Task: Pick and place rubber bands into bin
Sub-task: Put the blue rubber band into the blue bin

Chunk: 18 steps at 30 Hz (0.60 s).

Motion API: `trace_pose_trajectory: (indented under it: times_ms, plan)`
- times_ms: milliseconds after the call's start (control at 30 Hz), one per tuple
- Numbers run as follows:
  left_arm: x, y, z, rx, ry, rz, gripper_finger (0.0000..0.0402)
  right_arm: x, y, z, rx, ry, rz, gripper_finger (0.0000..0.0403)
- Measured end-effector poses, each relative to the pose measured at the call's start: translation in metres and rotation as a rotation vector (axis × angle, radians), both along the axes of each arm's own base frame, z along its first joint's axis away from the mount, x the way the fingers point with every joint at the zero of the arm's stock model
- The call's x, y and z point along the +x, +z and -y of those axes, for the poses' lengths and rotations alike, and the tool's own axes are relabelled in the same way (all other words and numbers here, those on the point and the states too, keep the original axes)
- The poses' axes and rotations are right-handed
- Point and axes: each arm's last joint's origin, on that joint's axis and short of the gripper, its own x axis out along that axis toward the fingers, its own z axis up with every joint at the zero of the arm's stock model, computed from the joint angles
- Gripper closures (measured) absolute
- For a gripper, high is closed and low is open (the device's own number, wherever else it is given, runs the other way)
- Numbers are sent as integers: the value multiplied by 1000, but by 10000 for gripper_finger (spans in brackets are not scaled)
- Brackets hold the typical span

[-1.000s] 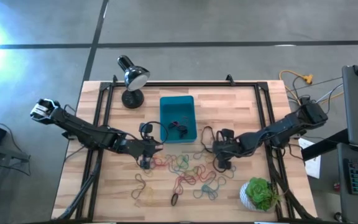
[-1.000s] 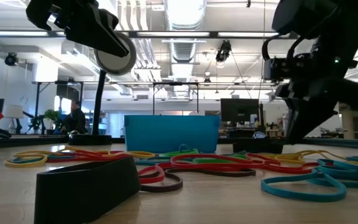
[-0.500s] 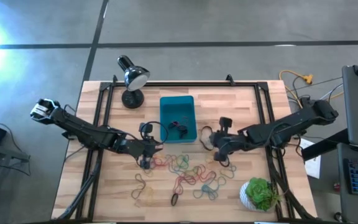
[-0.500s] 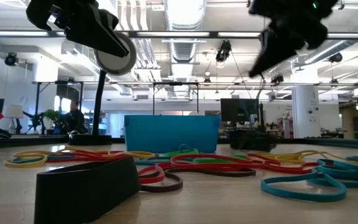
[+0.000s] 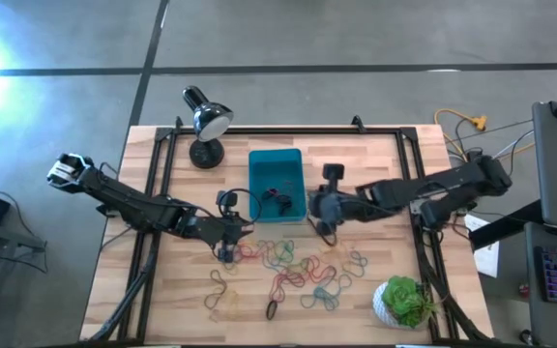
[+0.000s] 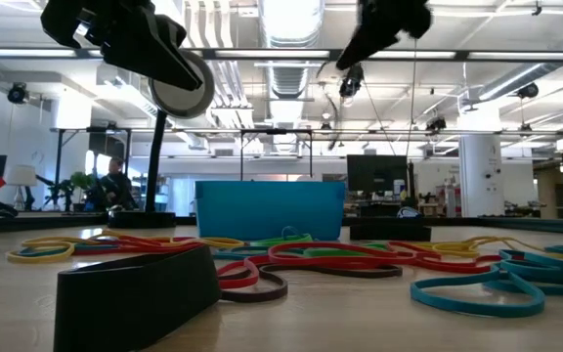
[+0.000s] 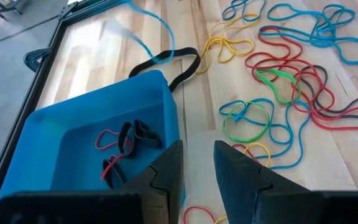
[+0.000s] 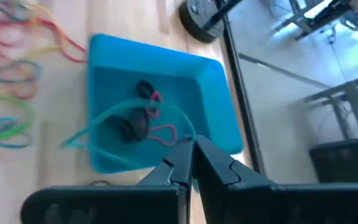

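The rubber bands (image 5: 293, 266) are mostly unsorted: a loose tangle of thin, floppy loops in red, green, blue, yellow and black is spread over the surface (image 5: 375, 164) just in front of the bin (image 5: 276, 159), on the side away from the lamp (image 5: 206, 121). Only a few bands, red and black, are seen lying inside the bin (image 7: 92, 146), so the task is judged to be at an early stage, with the great bulk left to be moved.

One teal band (image 8: 126, 121) is pinched between the closed fingers of the right gripper (image 8: 190, 163), which is held above the bin's near edge; the band hangs as a limp open loop over the tray.

The bin is a smooth teal plastic rectangle with low upright walls. The surface is of pale wooden planks.

The left gripper (image 7: 197, 165) waits well above the table beside the bin's front corner, its fingers slightly parted around nothing.
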Motion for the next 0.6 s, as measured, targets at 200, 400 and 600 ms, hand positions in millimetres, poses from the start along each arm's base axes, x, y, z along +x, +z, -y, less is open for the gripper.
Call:
trace_pose_trajectory:
  times_ms: [200,400,600]
  plan:
    - [-1,-2,0,4,0,-9,327,31,-11,31,19,-19,-64,395]
    - [-2,-4,-1,8,-1,-20,327,54,-41,62,89,-56,-153,395]
    - [-2,-5,-1,9,-1,-21,327,65,-65,78,264,-9,-207,386]
